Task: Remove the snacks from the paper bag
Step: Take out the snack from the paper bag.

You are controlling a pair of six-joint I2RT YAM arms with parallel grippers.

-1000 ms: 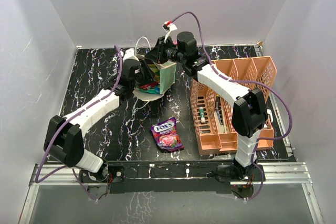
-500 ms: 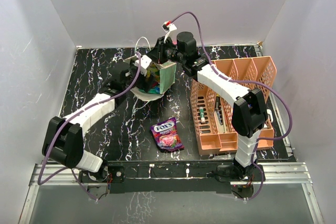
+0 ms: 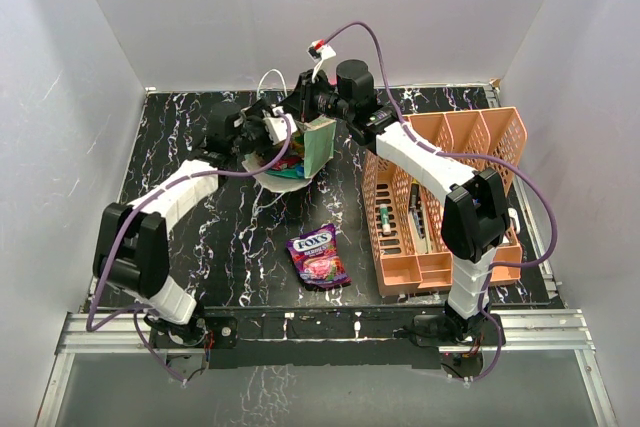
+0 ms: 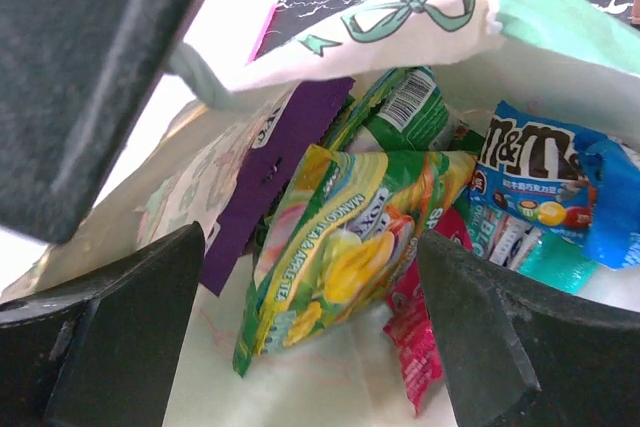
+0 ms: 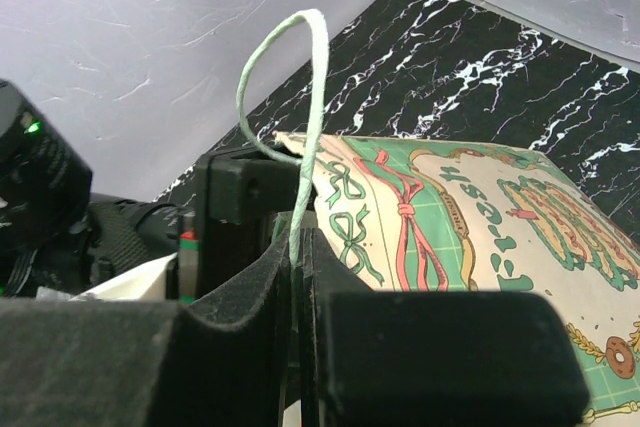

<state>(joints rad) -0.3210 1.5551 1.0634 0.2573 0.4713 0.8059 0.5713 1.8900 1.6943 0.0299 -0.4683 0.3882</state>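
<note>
Counter (image 3: 240,247): black marbled surface that carries every item.
Organiser (image 3: 500,137): peach slotted plastic, on the right side of the counter. It is not part of the task.
Paper bag (image 3: 318,147): at the far centre of the counter, tipped with its mouth toward the left arm.
Right gripper (image 5: 298,247): clenched on the bag's cord handle (image 5: 300,67), so the bag is held up and open.
Left gripper (image 4: 310,247): released, jaws spread wide at the bag mouth on either side of the yellow-green packet (no contact is visible).
Purple-pink packet (image 3: 318,257): flat on the counter, near the front edge and well apart from the bag. This one is out.
Yellow-green packet (image 4: 340,257): inside the bag, uppermost and nearest the left gripper.
Green packet (image 4: 400,112): inside, behind the yellow-green packet.
Blue packet (image 4: 540,177): inside, to the right.
Red packet (image 4: 415,337): inside, partly under the yellow-green packet.
Progress: one snack removed and at least four left inside, which I judge to be early in the task. The yellow-green packet is the likely next pick.
</note>
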